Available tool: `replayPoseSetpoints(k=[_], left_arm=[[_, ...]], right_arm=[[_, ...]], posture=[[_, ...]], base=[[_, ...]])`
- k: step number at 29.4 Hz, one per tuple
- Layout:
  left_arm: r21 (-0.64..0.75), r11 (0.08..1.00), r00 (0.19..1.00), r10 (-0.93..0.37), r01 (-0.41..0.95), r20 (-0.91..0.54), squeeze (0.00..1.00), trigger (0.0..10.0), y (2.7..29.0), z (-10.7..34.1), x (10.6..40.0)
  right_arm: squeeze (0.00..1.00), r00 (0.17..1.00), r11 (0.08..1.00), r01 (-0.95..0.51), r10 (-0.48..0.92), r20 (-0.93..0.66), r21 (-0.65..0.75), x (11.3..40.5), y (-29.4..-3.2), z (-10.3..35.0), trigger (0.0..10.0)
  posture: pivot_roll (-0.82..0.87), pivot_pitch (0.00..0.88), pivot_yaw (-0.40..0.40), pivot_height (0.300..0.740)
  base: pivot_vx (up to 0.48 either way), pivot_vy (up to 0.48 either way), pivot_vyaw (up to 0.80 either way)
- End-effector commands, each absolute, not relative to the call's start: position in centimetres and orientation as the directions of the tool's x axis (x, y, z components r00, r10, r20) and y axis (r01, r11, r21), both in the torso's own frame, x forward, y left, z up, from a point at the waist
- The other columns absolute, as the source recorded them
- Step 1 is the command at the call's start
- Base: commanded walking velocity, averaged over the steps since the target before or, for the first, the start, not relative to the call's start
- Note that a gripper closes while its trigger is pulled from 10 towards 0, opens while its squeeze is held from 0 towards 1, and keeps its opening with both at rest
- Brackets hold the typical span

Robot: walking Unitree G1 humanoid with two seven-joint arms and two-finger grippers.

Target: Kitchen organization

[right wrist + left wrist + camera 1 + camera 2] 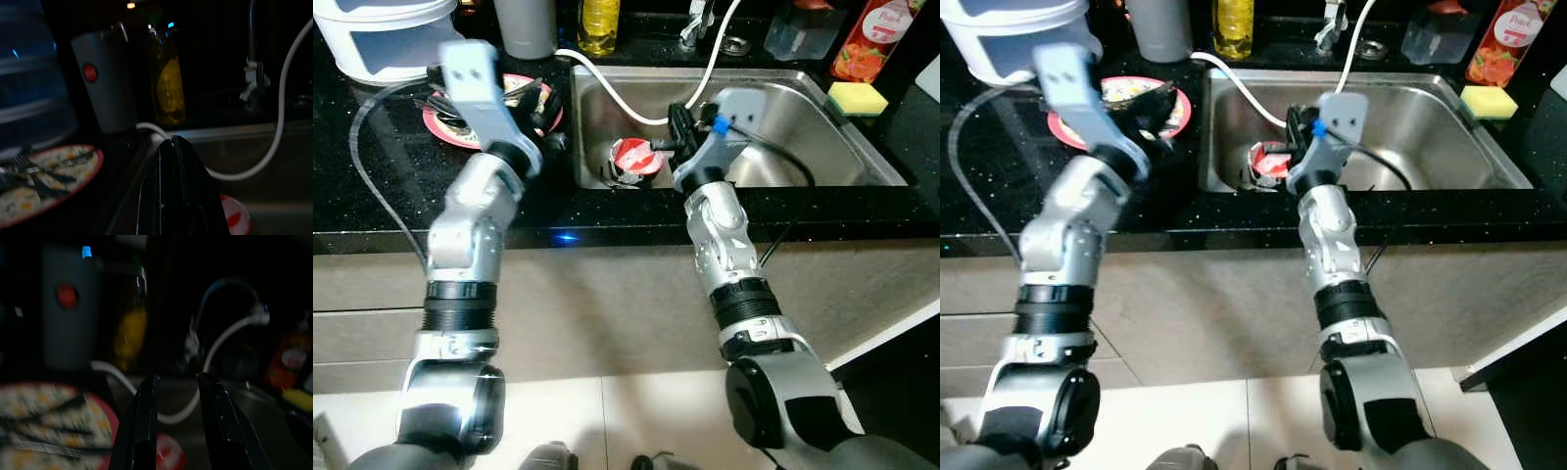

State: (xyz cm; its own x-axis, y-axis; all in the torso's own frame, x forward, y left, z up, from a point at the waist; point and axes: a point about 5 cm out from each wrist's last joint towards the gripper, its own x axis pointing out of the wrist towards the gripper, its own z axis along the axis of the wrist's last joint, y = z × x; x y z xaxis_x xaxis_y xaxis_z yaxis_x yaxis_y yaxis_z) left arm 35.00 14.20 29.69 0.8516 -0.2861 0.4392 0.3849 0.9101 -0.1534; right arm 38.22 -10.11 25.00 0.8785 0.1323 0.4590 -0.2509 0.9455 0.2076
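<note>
Over the sink (pixel 842 147), your right gripper (pixel 676 125) is hanging with fingers pressed together, empty; the red cup (pixel 634 159) is lying just beyond. Your left gripper (pixel 178 396) is hovering parted, farther off, by the plate (pixel 445 125).

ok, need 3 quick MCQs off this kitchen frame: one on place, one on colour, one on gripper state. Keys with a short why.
1. Where is the red cup?
A. in the sink
B. on the plate
C. on the floor

2. What colour is the sponge?
A. blue
B. yellow
C. white

3. How are the left gripper's fingers?
A. shut on a fork
B. shut, empty
C. open, empty

Key:
1 A: red cup lies on the sink floor.
2 B: sponge at the rim is yellow.
3 C: left gripper shows a gap between its fingers.
</note>
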Motion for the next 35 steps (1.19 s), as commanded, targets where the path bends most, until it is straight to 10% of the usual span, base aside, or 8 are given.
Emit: replayPoseSetpoints(k=[1,11,35], left_arm=[[-0.148,0.921,0.863,-0.268,0.360,0.428,0.00,10.0,14.8,29.1,34.8],[0.120,0.977,0.875,-0.213,0.178,0.434,0.00,10.0,16.2,29.2,30.9],[0.085,0.996,0.899,-0.075,0.043,0.431,0.00,10.0,17.5,27.7,28.7]], right_arm=[[0.00,0.872,0.936,-0.258,0.120,0.474,0.238,38.2,-10.1,25.7,10.0],[0.00,0.843,0.868,-0.316,0.072,0.533,0.383,37.3,-10.2,28.7,10.0],[0.00,0.873,0.817,-0.332,0.078,0.481,0.471,37.1,-10.6,27.6,10.0]], posture=[[0.26,0.033,-0.008,0.740],[0.28,0.024,-0.028,0.740],[0.29,0.010,-0.038,0.740]], base=[[0.000,0.000,0.00],[0.000,0.000,0.00],[0.046,0.000,0.00]])
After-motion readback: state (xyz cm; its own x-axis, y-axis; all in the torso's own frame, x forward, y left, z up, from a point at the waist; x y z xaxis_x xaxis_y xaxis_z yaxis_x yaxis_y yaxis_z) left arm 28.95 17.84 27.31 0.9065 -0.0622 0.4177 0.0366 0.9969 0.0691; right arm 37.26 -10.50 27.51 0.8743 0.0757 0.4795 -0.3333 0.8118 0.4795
